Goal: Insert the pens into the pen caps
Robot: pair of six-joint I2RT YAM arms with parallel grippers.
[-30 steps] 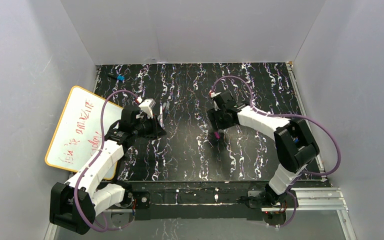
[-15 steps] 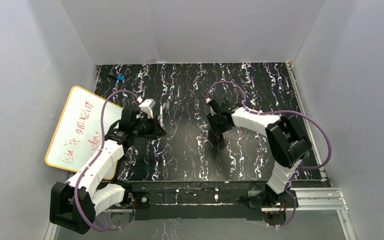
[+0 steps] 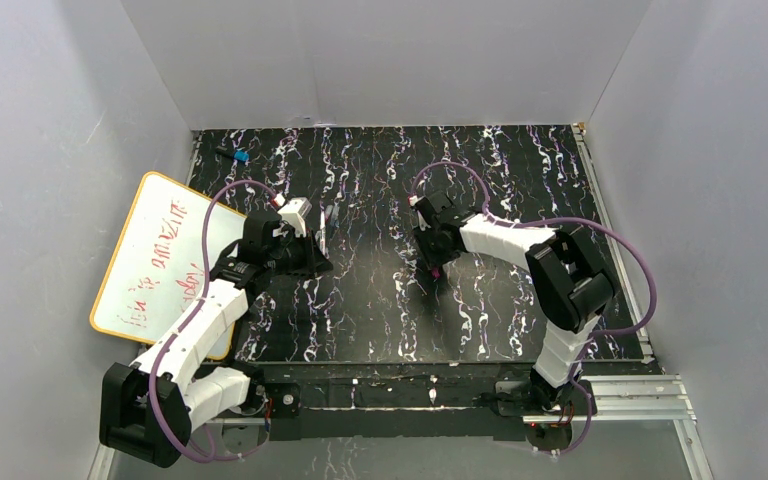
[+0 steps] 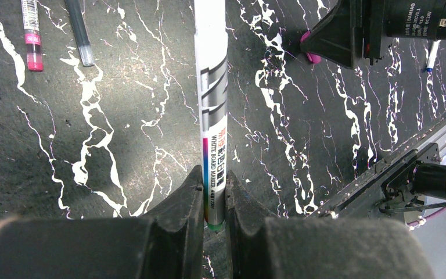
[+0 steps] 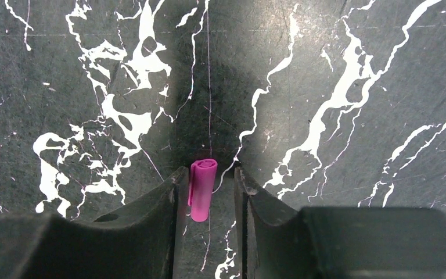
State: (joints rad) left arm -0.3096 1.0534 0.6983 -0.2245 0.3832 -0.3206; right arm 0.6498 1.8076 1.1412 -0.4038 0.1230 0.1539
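Observation:
My left gripper (image 4: 213,177) is shut on a white marker pen (image 4: 212,87), gripped near its greenish end, with the barrel pointing away over the mat. It also shows in the top view (image 3: 315,235). My right gripper (image 5: 209,171) is open and low over the mat, with its jaws on either side of the magenta pen cap (image 5: 202,189). The cap rests against the left finger, with a gap to the right finger. In the top view the cap (image 3: 433,270) lies under the right gripper (image 3: 433,258). Two more pens lie side by side on the mat: one with a magenta band (image 4: 32,35) and one dark (image 4: 79,32). No greyish cap shows.
A whiteboard (image 3: 155,260) with red writing lies at the left edge of the mat. A short black blue-tipped object (image 3: 235,155) lies at the far left corner. A metal rail (image 3: 600,390) runs along the near edge. Grey walls close in three sides.
My right arm has lowered its gripper toward the magenta cap. The cap and my left arm have not moved.

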